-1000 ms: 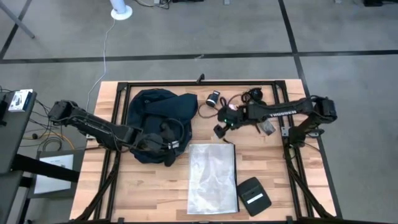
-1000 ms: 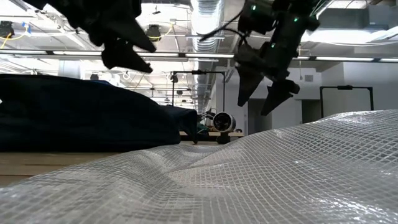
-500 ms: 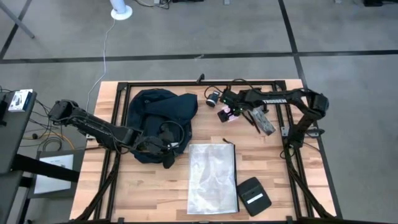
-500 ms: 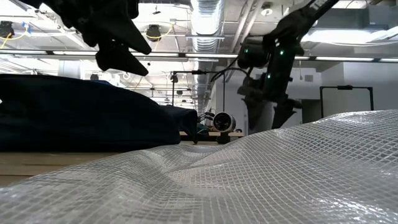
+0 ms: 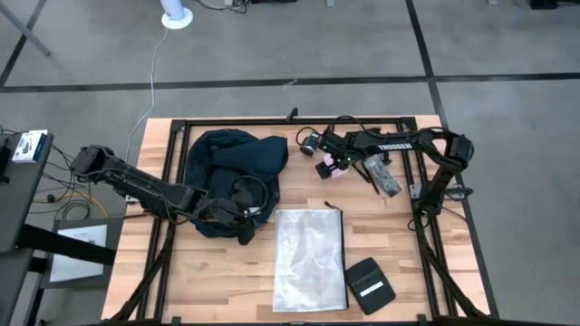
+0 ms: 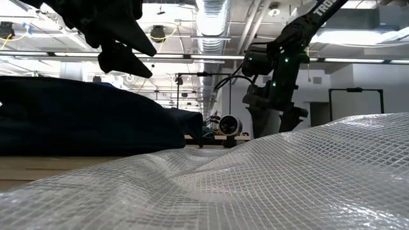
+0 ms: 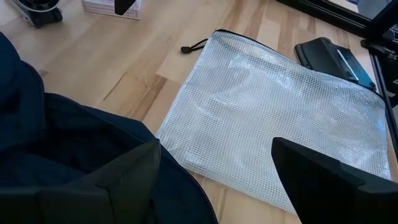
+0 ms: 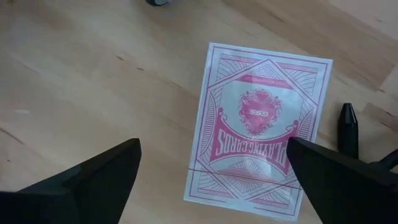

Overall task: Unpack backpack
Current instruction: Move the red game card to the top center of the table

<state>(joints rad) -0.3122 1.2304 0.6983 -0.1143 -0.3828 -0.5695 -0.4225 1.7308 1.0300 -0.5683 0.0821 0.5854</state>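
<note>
The dark navy backpack [image 5: 227,163] lies slumped on the table's left half. My left gripper [image 5: 243,217] hovers open above its near edge; the low view shows the left gripper [image 6: 131,57] well clear of the backpack [image 6: 77,115]. To the backpack's right, a pink pack of playing cards [image 8: 261,130] lies flat on the wood. My right gripper [image 8: 212,149] points down over it, open, one finger on either side and apart from it. In the low view the right gripper's [image 6: 271,121] fingertips are hidden behind the mesh pouch.
A clear mesh zip pouch [image 5: 310,258] lies near the table's front middle, with a black flat pouch [image 5: 370,285] bearing a white label to its right. A small round black item [image 5: 308,140], black cables [image 5: 358,140] and a grey packet [image 5: 382,177] lie near the card pack.
My right gripper has gone toward the table's far edge and come down, from beside the mesh pouch's far end to over the card pack, staying open. My left gripper has kept still over the backpack.
</note>
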